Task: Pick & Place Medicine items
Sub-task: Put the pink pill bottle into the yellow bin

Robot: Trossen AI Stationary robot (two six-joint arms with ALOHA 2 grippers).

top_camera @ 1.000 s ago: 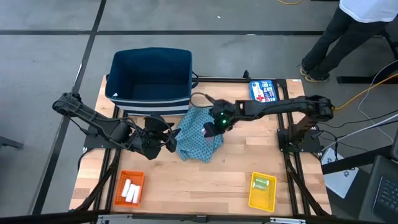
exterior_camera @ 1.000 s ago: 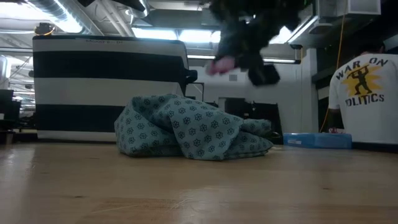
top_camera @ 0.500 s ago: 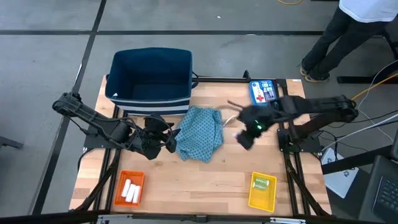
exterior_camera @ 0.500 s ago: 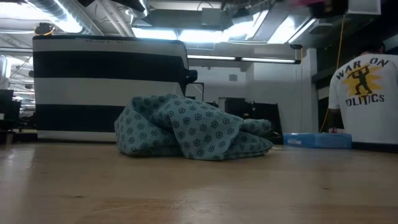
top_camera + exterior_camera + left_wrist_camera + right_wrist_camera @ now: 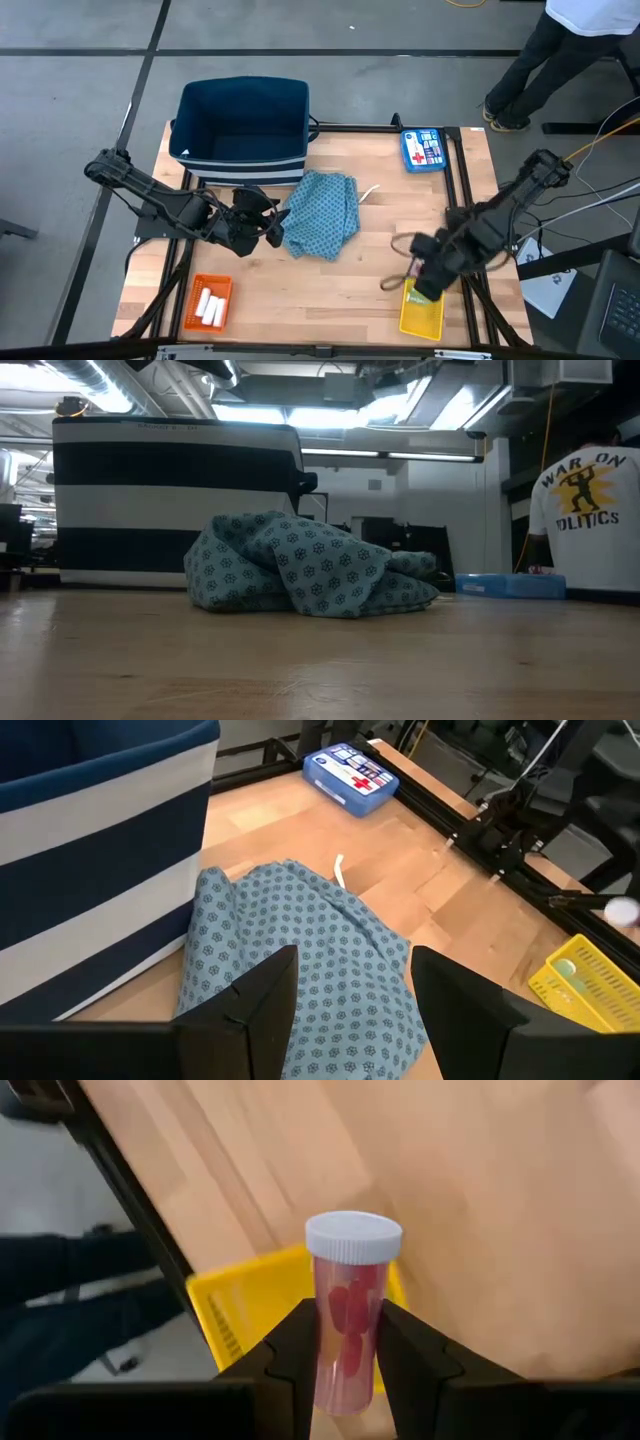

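Observation:
My right gripper [image 5: 428, 283] is over the far end of the yellow tray [image 5: 421, 318], near the table's near right corner, shut on a clear vial [image 5: 348, 1320] with a white cap and pink-red contents. A pale green piece [image 5: 424, 296] lies in that tray, partly under the gripper. White tubes [image 5: 210, 305] lie in the orange tray [image 5: 209, 284]. One white stick [image 5: 371, 192] lies on the wood beside the teal cloth [image 5: 322, 213]. My left gripper [image 5: 274, 226] is open at the cloth's left edge [image 5: 215, 970]. My right gripper holds the vial by its body below the white cap [image 5: 353, 1237], pinched between the two fingers [image 5: 300, 1348], one on each side. The capped end sticks out past the fingertips. The vial is lifted clear, above the yellow tray [image 5: 235, 1305].
A navy and white striped bin [image 5: 243, 130] stands at the far left of the table, just behind the cloth. A flat blue box with a red cross [image 5: 424, 147] lies at the far right edge. A person [image 5: 565, 45] stands beyond the far right corner. Bare wood lies between the two trays.
My right gripper has carried the pink-red vial from above the cloth toward the table's right and near edges, ending over the yellow tray. It has left the low view. The cloth and my left arm have stayed as they were.

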